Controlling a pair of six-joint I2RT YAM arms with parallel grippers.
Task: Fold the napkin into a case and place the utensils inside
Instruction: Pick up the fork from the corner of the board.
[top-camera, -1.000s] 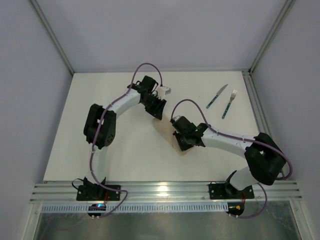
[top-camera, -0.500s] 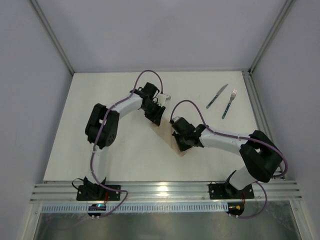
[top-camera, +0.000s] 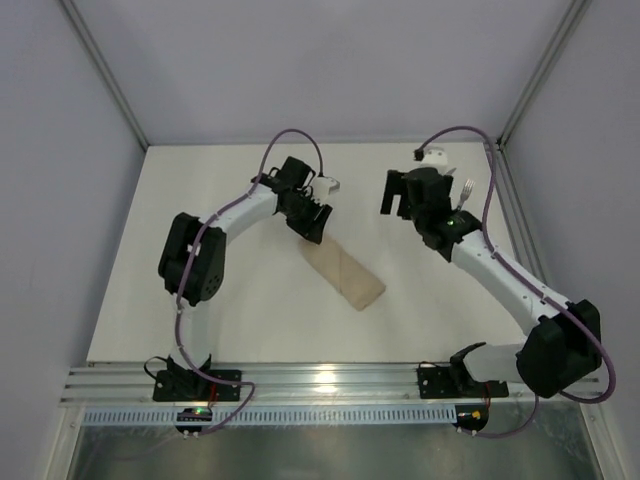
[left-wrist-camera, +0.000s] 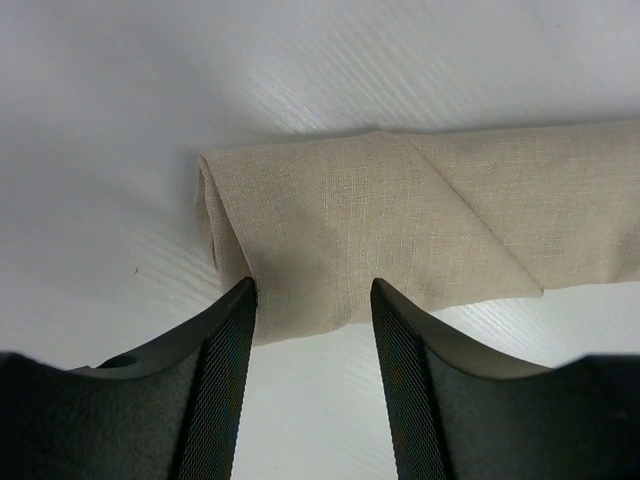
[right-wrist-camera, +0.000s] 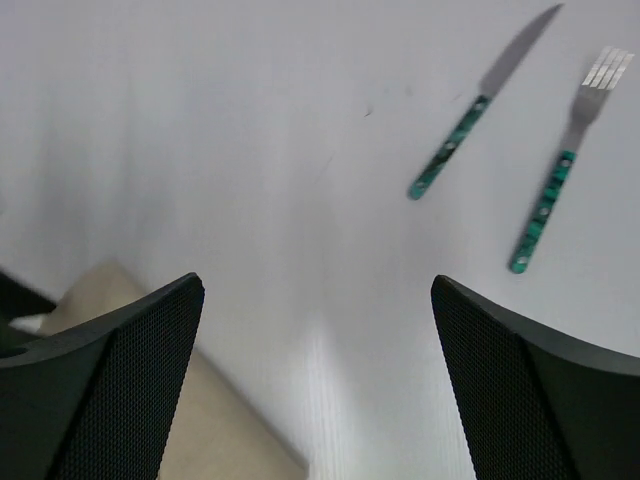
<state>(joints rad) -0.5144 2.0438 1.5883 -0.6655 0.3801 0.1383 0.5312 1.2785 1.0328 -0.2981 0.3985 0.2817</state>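
Case (top-camera: 345, 277) lies flat — knife (right-wrist-camera: 482, 98), fork (right-wrist-camera: 562, 160) outside it — right tool (right-wrist-camera: 317, 292) spread wide.

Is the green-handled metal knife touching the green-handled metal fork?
Apart. The right wrist view shows bare white table between the knife and the fork.

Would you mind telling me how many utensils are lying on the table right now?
2. The knife and the fork lie side by side, apart, on the table beyond the right gripper; neither is in the case. No others show.
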